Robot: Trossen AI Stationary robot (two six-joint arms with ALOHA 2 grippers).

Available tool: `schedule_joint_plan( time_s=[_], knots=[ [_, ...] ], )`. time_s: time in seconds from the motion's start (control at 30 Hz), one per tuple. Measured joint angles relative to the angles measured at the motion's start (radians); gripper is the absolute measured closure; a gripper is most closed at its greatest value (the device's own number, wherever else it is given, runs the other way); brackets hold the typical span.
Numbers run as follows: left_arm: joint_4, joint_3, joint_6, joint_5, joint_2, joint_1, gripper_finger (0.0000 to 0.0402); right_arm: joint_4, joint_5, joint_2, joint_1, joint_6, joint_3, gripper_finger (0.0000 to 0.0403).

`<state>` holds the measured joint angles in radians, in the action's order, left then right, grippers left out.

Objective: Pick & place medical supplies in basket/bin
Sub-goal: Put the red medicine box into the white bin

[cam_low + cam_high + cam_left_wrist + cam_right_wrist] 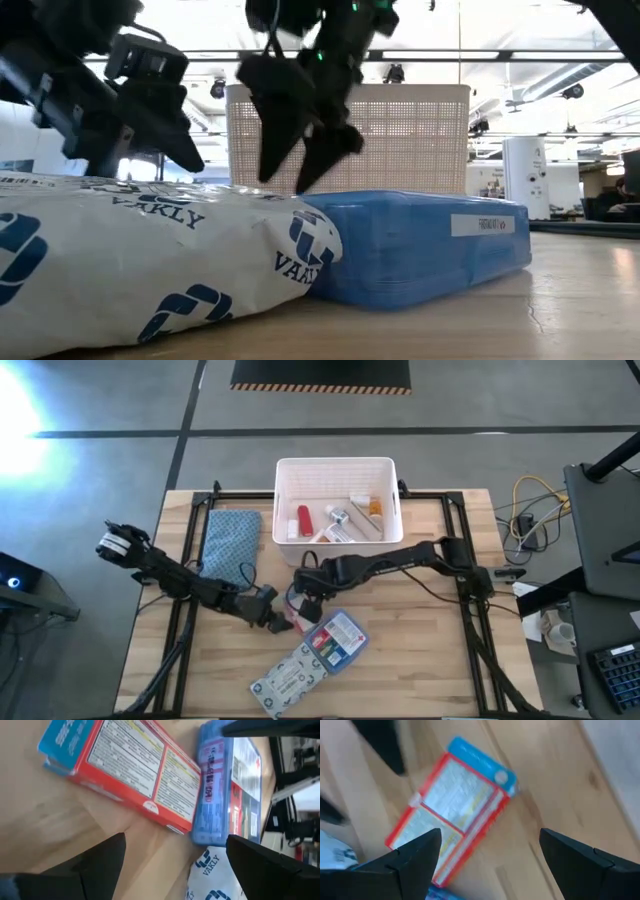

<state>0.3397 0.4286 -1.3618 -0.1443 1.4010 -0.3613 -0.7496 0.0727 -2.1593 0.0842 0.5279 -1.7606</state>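
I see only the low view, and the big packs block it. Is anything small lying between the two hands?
Observer: Yes. A red-and-blue box lies flat on the table, next to the blue case.
Operator: Is either hand on it?
Observer: The right hand is open and aimed at the box, with nothing between its fingers.
Operator: And the left?
Observer: The left hand is open as well. It faces the same box from the other side and stops short of it.
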Motion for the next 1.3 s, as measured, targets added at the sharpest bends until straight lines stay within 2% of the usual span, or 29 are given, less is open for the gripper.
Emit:
schedule_joint_plan(
  time_s=[0.1, 0.27, 0.47, 0.6, 0.73, 0.97, 1.1, 1.3],
  knots=[
    [0.000, 0.000, -0.058, -0.064, 0.000, -0.035, 0.0080, 0.012, -0.051, 0.000, -0.020, 0.040, 0.045, 0.0076],
    [0.001, -0.001, -0.122, -0.142, 0.007, -0.044, 0.0080, 0.172, -0.151, 0.000, -0.037, 0.139, 0.162, 0.0076],
    [0.023, -0.002, -0.190, -0.155, 0.062, -0.044, 0.0080, 0.332, -0.177, 0.000, -0.039, 0.267, 0.250, 0.0076],
    [0.131, -0.002, -0.226, -0.165, 0.135, -0.044, 0.0080, 0.394, -0.191, 0.005, -0.038, 0.307, 0.288, 0.0076],
    [0.246, 0.002, -0.217, -0.174, 0.213, -0.044, 0.0080, 0.419, -0.218, 0.007, -0.037, 0.315, 0.306, 0.0076],
    [0.244, 0.038, -0.251, -0.183, 0.292, -0.044, 0.0080, 0.421, -0.249, 0.006, -0.032, 0.299, 0.307, 0.0076],
    [0.223, 0.048, -0.257, -0.186, 0.293, -0.042, 0.0080, 0.447, -0.281, 0.002, -0.026, 0.276, 0.307, 0.0076],
    [0.228, 0.059, -0.219, -0.259, 0.256, -0.045, 0.0080, 0.483, -0.328, 0.000, -0.018, 0.262, 0.308, 0.0076]
  ],
)
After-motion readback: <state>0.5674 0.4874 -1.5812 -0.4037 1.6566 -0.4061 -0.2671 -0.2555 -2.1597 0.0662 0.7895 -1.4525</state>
